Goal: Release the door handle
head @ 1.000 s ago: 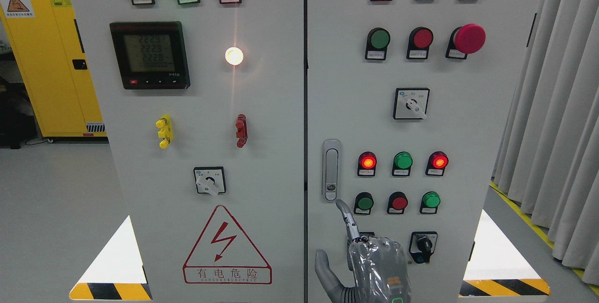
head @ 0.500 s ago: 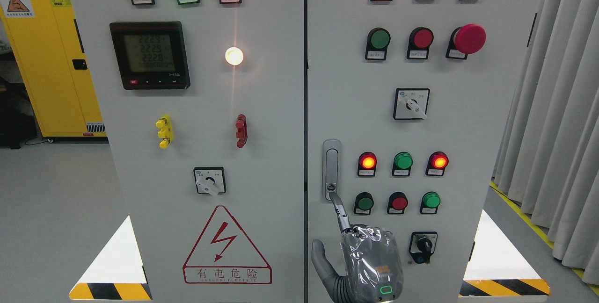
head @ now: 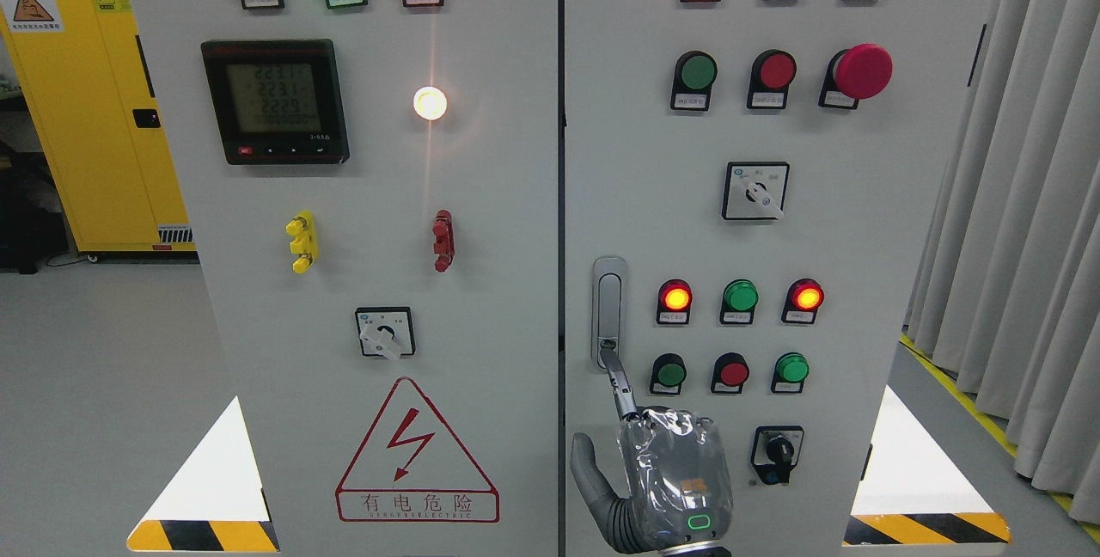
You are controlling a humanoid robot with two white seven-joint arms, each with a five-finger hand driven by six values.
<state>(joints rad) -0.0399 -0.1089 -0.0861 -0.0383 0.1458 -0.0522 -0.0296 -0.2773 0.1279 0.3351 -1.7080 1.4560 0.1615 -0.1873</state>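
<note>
The silver door handle [head: 608, 309] stands upright in its recess at the left edge of the right cabinet door [head: 859, 282]. My right hand [head: 670, 467], wrapped in clear plastic, rises from the bottom edge just below it. Its index finger [head: 615, 376] points up and its tip touches the round lock at the handle's lower end. The thumb [head: 586, 471] sticks out to the left and the other fingers are curled in. The hand grips nothing. The handle lies flush in its plate. My left hand does not show.
Lit and unlit push buttons [head: 739, 296] sit right of the handle, with a black selector switch [head: 779, 451] beside my hand. The left door [head: 481, 325] carries a meter [head: 275, 101] and a warning triangle [head: 417, 454]. Grey curtains [head: 1023, 196] hang at the right, a yellow cabinet [head: 94, 110] stands behind at the left.
My right hand has shifted left. Its index fingertip went from just below the handle plate onto the lock at the handle's lower end.
</note>
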